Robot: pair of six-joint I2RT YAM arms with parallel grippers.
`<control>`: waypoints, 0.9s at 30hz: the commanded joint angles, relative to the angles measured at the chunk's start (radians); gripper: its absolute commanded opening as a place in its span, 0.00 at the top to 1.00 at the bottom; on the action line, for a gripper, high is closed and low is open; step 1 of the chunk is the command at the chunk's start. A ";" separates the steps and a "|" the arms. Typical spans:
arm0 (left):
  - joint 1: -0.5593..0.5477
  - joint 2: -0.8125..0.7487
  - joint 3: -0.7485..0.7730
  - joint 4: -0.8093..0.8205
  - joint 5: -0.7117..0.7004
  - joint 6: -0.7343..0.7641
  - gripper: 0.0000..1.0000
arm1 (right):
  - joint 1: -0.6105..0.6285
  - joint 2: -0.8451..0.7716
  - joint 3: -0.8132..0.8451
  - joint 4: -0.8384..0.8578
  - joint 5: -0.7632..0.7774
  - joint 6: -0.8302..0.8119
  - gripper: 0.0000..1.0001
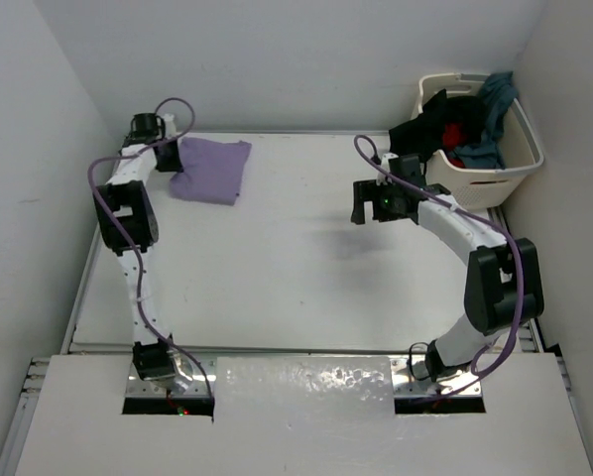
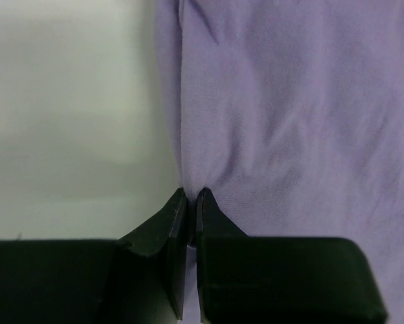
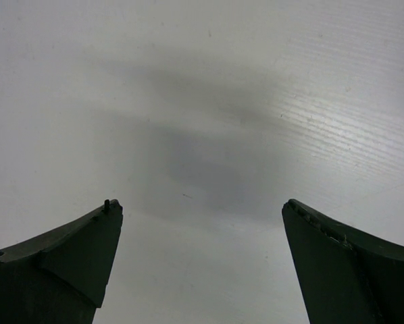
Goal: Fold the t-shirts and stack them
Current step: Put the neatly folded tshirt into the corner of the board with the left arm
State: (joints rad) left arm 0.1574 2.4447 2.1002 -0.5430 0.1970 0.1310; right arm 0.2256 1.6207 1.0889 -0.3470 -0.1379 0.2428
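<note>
Lavender t-shirt (image 1: 212,169) lies well left of the laundry basket (image 1: 523,164), its edge pinched by the left gripper (image 2: 192,196). Black t-shirt (image 1: 422,127), red t-shirt (image 1: 458,134) and teal t-shirt (image 1: 496,94) sit in the basket; the right gripper (image 3: 202,206), jaws wide, hangs beside it.

We found the top view evenly and softly lit from above: the white table (image 1: 277,278) was bright, only a faint grey shadow (image 1: 348,241) lay near the right arm (image 1: 475,243), and mottled glare (image 1: 306,382) spread across the near board (image 1: 88,416). In the left wrist view the lavender t-shirt (image 2: 290,121) was slightly soft yet its creases read clearly, while the fingers (image 2: 155,243) of the left gripper (image 2: 192,197), close to the lens, were dark and blurred. The right wrist view held a broad diffuse shadow on the table, a sheen at upper right, and underexposed fingers (image 3: 67,263) of the right gripper (image 3: 202,204).
</note>
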 commanded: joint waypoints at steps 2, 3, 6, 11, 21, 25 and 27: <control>0.085 0.025 0.092 0.035 0.004 0.025 1.00 | -0.003 0.008 0.068 0.011 0.012 -0.010 0.01; 0.102 0.031 0.110 0.037 -0.011 0.027 1.00 | -0.003 0.008 0.068 0.011 0.014 -0.008 0.01; 0.125 0.056 0.127 0.052 -0.007 0.038 1.00 | -0.002 0.015 0.071 0.013 0.015 0.001 0.01; 0.166 0.103 0.178 0.040 -0.063 0.030 1.00 | -0.003 0.031 0.088 0.013 0.015 0.015 0.01; 0.223 0.125 0.195 0.098 -0.084 -0.018 1.00 | -0.003 0.041 0.091 0.008 0.027 0.041 0.01; 0.246 0.122 0.195 0.112 -0.039 -0.002 1.00 | -0.002 0.041 0.086 0.013 0.024 0.050 0.01; 0.248 0.123 0.198 0.124 -0.036 0.002 1.00 | -0.002 0.041 0.085 0.011 0.020 0.052 0.01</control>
State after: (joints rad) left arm 0.3756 2.5568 2.2463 -0.4889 0.1478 0.1265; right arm 0.2249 1.6650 1.1358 -0.3489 -0.1226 0.2768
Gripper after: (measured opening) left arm 0.042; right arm 0.992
